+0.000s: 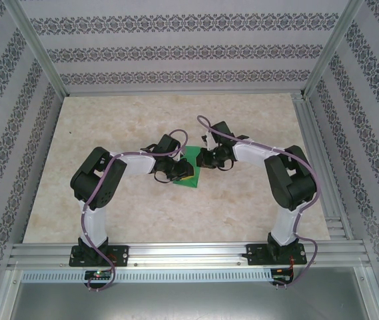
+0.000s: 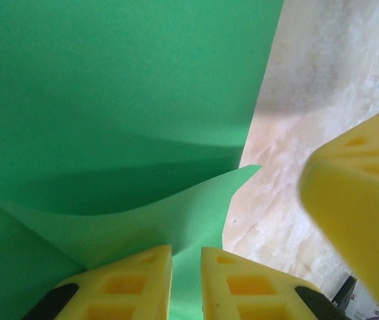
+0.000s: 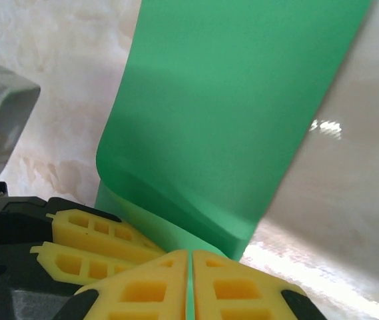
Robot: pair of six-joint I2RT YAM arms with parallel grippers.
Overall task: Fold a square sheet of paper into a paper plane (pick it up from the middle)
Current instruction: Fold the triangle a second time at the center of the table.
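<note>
From above, the sheet of paper (image 1: 192, 180) lies in the middle of the table (image 1: 109, 207), seemingly part-folded. My left gripper (image 2: 186, 260) is nipped nearly closed on its limp, curling flap. My right gripper (image 3: 190, 263) moves empty above the doubled edge: light, flimsy stuff, best held beside creases.

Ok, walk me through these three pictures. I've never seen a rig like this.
These are two white-and-black robot arms bolted at the near edge of a pale marbled table. The overhead picture looks down from behind them. The other two come from cameras on the wrists, each showing its own yellow fingers at the bottom. A thin bright green paper sheet, bent into layers, is between the arms at mid-table. The left tool is closed on it, and the right tool is just off it, empty, fingers almost touching. The extra yellow pieces at the side of each wrist picture belong to the other arm's tool.
</note>
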